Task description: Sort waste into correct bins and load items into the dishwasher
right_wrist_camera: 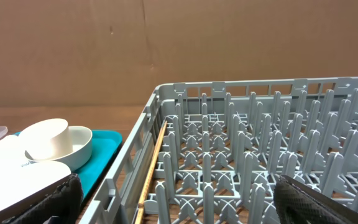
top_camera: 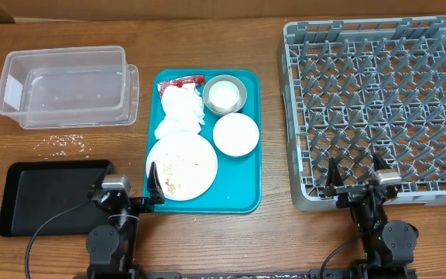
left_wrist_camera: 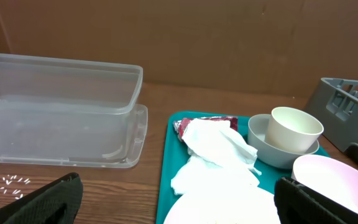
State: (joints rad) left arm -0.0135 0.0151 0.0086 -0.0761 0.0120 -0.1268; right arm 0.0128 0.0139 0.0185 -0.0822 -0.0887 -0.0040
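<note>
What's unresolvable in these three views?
- red wrapper: mostly under the napkins, overhead and left wrist.
- grey bowl: inside mostly hidden by the cup, overhead.
- rice grains: too small to count, overhead.
- plate: cut off by bottom edge, left wrist.

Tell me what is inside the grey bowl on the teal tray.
A small white cup stands upright inside the grey bowl. The cup looks empty. The bowl's floor under the cup is covered, so anything beneath it cannot be seen.
</note>
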